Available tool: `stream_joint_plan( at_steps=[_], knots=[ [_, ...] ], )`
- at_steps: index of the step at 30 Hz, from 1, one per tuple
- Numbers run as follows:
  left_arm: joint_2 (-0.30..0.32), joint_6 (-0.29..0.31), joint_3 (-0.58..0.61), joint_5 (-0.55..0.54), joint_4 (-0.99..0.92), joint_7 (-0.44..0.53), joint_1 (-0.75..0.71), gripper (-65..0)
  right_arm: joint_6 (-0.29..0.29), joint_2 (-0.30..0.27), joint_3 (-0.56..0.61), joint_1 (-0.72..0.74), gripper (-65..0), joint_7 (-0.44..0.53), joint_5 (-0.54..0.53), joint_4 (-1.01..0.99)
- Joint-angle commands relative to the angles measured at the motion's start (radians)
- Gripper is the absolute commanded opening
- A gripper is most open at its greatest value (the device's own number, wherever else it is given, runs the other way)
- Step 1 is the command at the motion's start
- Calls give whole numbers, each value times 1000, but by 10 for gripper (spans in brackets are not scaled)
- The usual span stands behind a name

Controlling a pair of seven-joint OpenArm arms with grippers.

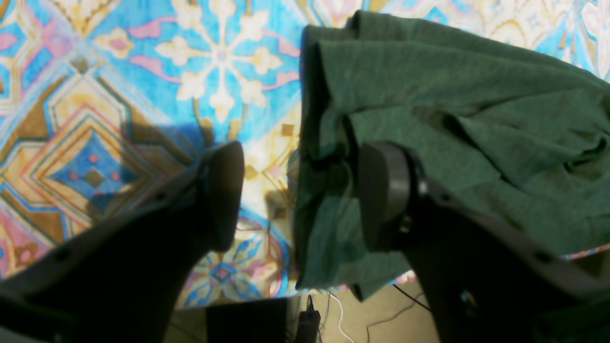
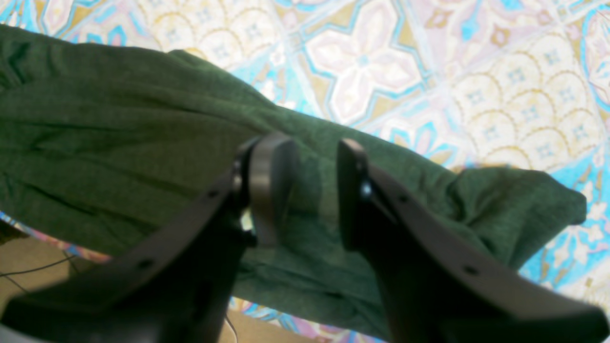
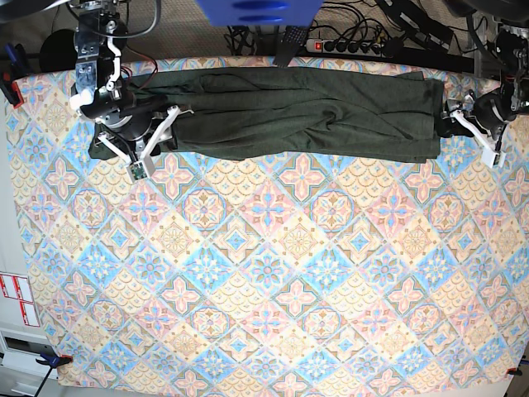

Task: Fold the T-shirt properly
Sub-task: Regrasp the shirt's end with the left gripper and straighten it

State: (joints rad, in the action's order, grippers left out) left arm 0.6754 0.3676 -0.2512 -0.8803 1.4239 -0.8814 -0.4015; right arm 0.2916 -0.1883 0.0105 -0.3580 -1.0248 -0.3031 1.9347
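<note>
The dark olive-green heathered knit T-shirt lies as a long, narrow, rumpled band along the far edge of the bench, which is covered in a cloth of blue, pink and cream tile patterns. Its long axis runs parallel to that far edge, from near the far left corner in the base view almost to the far right corner.

At the left end of the band in the base view sits the right gripper, over the bunched fabric near that corner. The right wrist view shows its jaws part-way spread above the shirt, with green cloth visible in the gap between them. They pinch no fold and only hover over the cloth. The garment runs away to that camera's left, with its crumpled end to the right.

At the right end of the band is the left gripper, just beside the squared-off end of the shirt. In the left wrist view its jaws stand wide apart and hold nothing; one straddles bare cloth cover and the other rests over the shirt, so the shirt's end edge hangs between them.

Each arm is therefore nearest one end. Judging from this layout, the coming move turns on both ends being gripped and carried across the long axis.
</note>
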Motion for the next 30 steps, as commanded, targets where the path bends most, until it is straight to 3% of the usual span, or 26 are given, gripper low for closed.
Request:
stream_joint_plan(
  at_steps=[1,17,22,30],
  knots=[
    [16,3,-9,-10,10,-31,3,-269,2,-9,-4,4,-454,16,-9,16],
    [-21,-5,-10,-1,8,-48,34,-274,2,-9,-4,4,-454,16,-9,16],
    [-26,-6,-10,54,8,-48,36,-274,2,-9,-4,4,-454,14,-9,16],
    [-67,-6,-7,60,-11,-48,37,-274,2,-9,-4,4,-454,14,-9,16]
  ],
)
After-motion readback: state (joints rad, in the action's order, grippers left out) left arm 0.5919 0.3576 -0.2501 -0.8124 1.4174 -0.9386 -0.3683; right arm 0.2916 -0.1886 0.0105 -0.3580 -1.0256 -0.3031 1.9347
